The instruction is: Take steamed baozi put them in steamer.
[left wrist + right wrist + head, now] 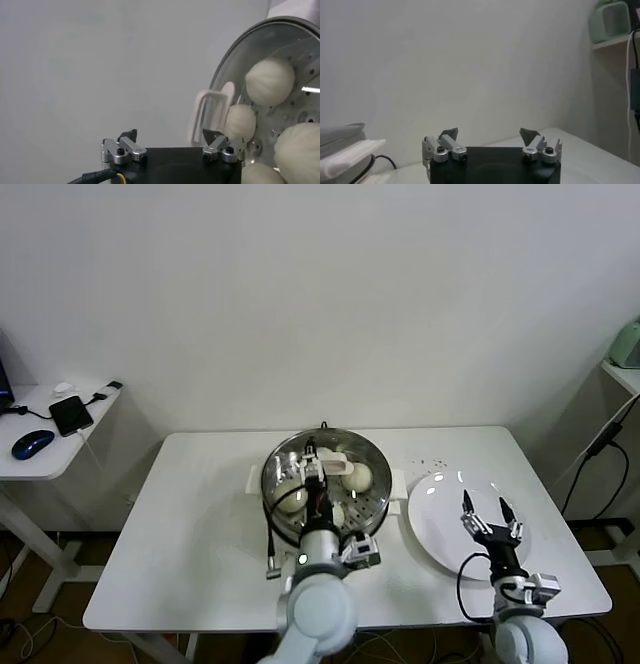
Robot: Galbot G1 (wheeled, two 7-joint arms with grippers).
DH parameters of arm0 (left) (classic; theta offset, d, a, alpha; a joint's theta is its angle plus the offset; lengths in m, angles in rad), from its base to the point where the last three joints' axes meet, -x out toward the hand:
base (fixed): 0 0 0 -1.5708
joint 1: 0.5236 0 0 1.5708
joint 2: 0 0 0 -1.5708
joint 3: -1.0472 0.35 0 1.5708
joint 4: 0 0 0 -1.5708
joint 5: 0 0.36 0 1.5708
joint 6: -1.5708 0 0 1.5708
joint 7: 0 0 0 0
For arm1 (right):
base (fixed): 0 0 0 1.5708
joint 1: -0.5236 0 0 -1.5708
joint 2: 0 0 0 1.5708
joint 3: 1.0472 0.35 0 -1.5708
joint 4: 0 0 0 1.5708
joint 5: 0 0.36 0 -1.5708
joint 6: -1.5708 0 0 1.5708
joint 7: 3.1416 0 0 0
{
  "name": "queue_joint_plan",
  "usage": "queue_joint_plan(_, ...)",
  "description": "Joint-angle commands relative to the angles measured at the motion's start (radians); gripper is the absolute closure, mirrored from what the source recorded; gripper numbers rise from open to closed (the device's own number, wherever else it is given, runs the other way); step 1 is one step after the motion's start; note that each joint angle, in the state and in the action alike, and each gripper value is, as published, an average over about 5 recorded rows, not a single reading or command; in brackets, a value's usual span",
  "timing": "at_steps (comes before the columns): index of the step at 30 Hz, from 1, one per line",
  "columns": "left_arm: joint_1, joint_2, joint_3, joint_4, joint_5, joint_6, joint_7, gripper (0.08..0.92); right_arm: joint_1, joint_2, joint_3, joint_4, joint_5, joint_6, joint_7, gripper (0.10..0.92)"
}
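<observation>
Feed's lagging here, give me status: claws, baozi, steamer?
Left claw open over steamer, lid on. Baozi inside. Right claw open, empty, above plate.

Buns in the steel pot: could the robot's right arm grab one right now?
Probably not. The glass lid seems to sit over the steamer and its baozi, with the left gripper open just above the lid. The right gripper hangs open over the plate.
</observation>
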Motion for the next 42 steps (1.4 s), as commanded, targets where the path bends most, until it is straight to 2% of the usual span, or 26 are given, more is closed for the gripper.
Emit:
queue_joint_plan(1,0.165,0.101,-0.077,-0.236,-0.063,-0.027,-0.029,0.178,-0.038,0.007,-0.012,0.024,-0.027,0.008,-0.026,0.203)
queue_joint_plan(3,0.216,0.126,-0.136,-0.278,-0.138,-0.042,-0.062,0.177,-0.056,0.008,-0.019,0.032,-0.031,0.021,-0.06,0.203)
queue_joint_plan(6,0.277,0.16,-0.261,-0.299,-0.358,-0.085,-0.163,0.177,-0.094,0.009,-0.032,0.061,-0.059,0.035,-0.102,0.202)
queue_joint_plan(9,0.311,0.182,-0.403,-0.291,-0.684,-0.183,-0.258,0.177,-0.127,0.018,-0.051,0.101,-0.079,0.025,-0.108,0.203)
queue_joint_plan(11,0.324,0.169,-0.492,-0.282,-0.904,-0.278,-0.288,0.177,-0.14,0.025,-0.063,0.117,-0.087,0.018,-0.108,0.203)
queue_joint_plan(14,0.346,0.129,-0.615,-0.272,-1.148,-0.413,-0.289,0.177,-0.157,0.033,-0.076,0.132,-0.113,0.011,-0.108,0.203)
queue_joint_plan(17,0.378,0.119,-0.693,-0.263,-1.332,-0.502,-0.277,0.177,-0.176,0.048,-0.081,0.137,-0.125,0.013,-0.103,0.203)
queue_joint_plan(21,0.424,0.123,-0.737,-0.235,-1.533,-0.606,-0.26,0.177,-0.204,0.059,-0.09,0.136,-0.124,0.022,-0.085,0.203)
queue_joint_plan(26,0.484,0.105,-0.749,-0.177,-1.622,-0.715,-0.235,0.177,-0.237,0.069,-0.092,0.138,-0.124,0.029,-0.074,0.203)
queue_joint_plan(32,0.593,0.109,-0.7,-0.137,-1.654,-0.726,-0.238,0.177,-0.272,0.076,-0.105,0.143,-0.133,0.045,-0.061,0.203)
queue_joint_plan(42,0.696,0.116,-0.691,-0.231,-1.651,-0.534,-0.166,0.177,-0.358,0.055,-0.086,0.266,-0.201,-0.023,-0.04,0.203)
